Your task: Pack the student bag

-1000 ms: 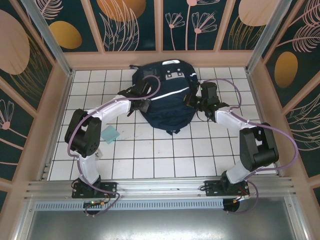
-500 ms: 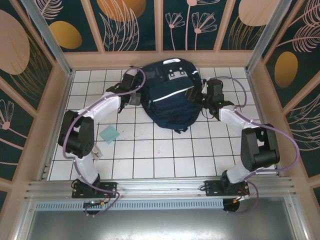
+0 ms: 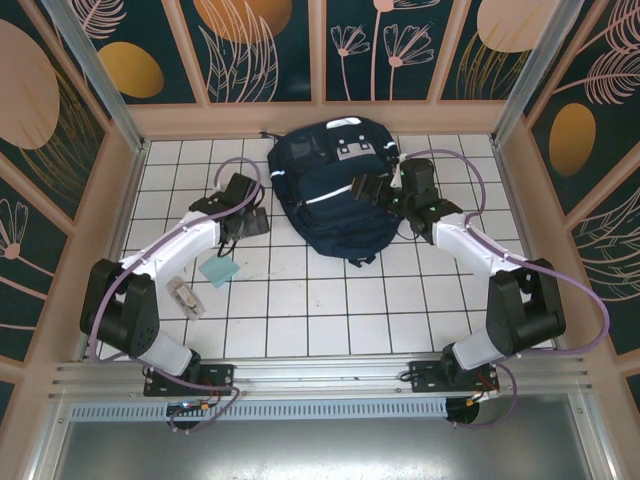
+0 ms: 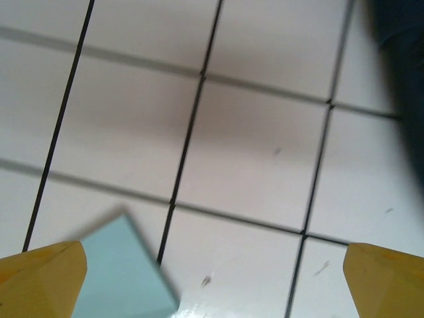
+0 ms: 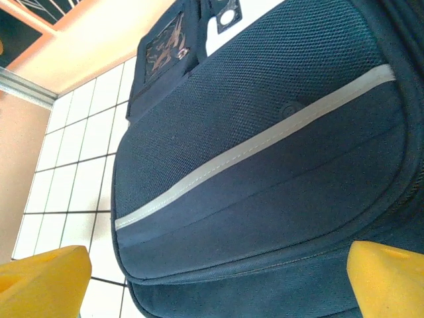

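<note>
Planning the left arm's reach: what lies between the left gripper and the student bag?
Just bare white tiles separate the left gripper and the student bag, as the top view shows.

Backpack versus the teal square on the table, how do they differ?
The backpack is large, navy and bulky with white stripes; the teal square is small, pale and flat. The backpack lies at the far middle of the table, the teal square nearer, left. Both rest on its white tiles.
</note>
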You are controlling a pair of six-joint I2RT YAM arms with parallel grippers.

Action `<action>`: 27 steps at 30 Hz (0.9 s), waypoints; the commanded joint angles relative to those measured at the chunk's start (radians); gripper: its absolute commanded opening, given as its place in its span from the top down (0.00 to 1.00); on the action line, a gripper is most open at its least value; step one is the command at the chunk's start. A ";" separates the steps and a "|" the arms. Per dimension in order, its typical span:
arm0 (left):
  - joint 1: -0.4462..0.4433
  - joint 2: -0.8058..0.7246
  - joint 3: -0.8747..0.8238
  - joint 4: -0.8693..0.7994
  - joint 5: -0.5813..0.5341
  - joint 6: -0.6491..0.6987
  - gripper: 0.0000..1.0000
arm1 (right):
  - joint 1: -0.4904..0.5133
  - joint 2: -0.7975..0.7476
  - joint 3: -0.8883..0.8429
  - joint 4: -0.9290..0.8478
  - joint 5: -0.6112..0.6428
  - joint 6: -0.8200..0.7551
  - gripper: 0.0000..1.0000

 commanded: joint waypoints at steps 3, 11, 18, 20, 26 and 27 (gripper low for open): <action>0.025 -0.100 -0.094 -0.057 0.000 -0.227 0.01 | 0.034 -0.002 0.022 -0.006 0.031 -0.033 0.01; 0.131 -0.138 -0.243 0.012 0.033 -0.359 0.01 | 0.100 0.042 0.056 -0.016 0.029 -0.078 0.01; 0.211 -0.109 -0.281 0.185 0.101 -0.308 0.01 | 0.119 0.044 0.062 -0.025 0.041 -0.084 0.01; 0.211 -0.084 -0.269 0.215 0.109 -0.296 0.01 | 0.123 0.043 0.063 -0.027 0.040 -0.083 0.01; 0.211 0.001 -0.275 0.249 0.153 -0.279 0.01 | 0.130 0.040 0.052 -0.026 0.064 -0.068 0.01; 0.211 0.013 -0.286 0.246 0.153 -0.278 0.01 | 0.130 0.040 0.049 -0.025 0.068 -0.064 0.01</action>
